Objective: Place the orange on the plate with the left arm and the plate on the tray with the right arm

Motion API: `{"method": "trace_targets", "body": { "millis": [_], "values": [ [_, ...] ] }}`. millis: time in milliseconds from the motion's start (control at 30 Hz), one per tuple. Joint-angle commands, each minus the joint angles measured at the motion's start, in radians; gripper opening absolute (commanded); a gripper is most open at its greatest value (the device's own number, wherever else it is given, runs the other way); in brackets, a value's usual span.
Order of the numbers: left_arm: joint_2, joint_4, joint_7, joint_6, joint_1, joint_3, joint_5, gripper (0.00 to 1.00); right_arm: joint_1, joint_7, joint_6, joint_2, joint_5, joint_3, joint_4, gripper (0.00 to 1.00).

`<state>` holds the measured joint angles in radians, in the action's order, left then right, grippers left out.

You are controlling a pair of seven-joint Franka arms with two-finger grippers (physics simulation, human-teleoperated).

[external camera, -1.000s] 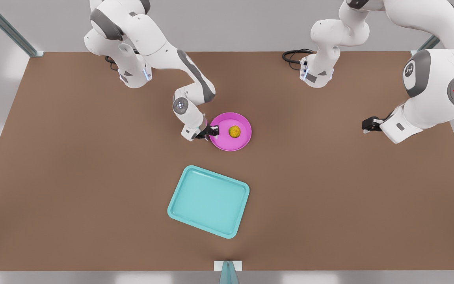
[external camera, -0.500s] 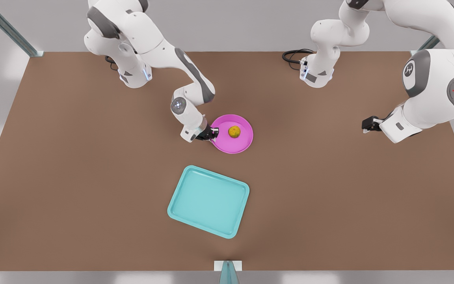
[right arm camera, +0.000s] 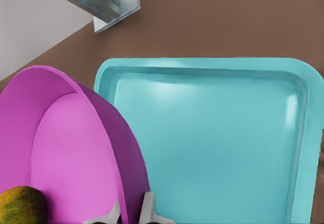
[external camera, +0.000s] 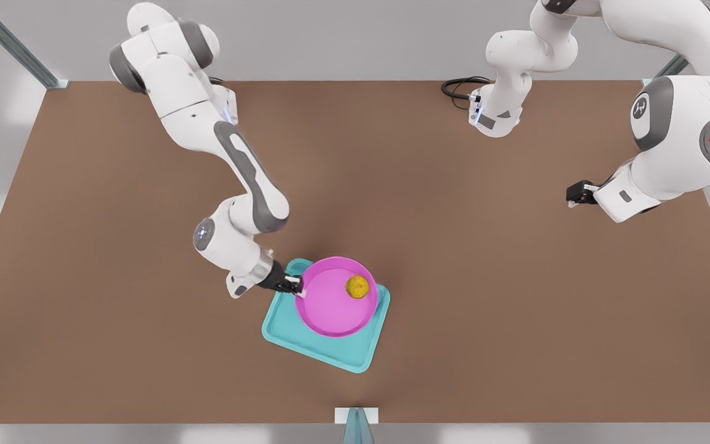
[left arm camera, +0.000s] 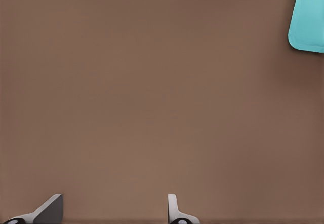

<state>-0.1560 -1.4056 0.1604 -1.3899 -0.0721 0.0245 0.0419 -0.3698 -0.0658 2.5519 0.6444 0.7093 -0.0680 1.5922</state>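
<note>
Right tool (external camera: pixel 298 288) on plate (external camera: pixel 330 311) (orange (external camera: pixel 357 286) inside)

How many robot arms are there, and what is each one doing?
2. The right arm, on the front view's left, grips the plate by its rim over the tray, with the orange on it. The left arm waits at the front view's right, fingers open.

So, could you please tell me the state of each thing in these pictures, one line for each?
orange: lying in the plate.
plate: held by its rim above the tray, tilted.
tray: flat on the table, nothing resting on it.
right gripper: shut on the plate's rim.
left gripper: open, holding nothing, waiting at the front view's right.
</note>
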Motion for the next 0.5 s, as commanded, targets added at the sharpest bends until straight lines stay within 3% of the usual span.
{"method": "trace_targets", "body": {
  "millis": [0,467],
  "values": [
    [0.001,0.0,0.005,0.0,0.0,0.0,0.001,1.0,0.034,0.135,-0.242,0.038,-0.008,0.0,-0.066,0.21],
    [0.0,0.0,0.005,0.002,0.0,0.0,0.001,1.0,0.043,0.236,-0.242,0.161,-0.037,0.004,-0.21,0.21]
  ]
}}
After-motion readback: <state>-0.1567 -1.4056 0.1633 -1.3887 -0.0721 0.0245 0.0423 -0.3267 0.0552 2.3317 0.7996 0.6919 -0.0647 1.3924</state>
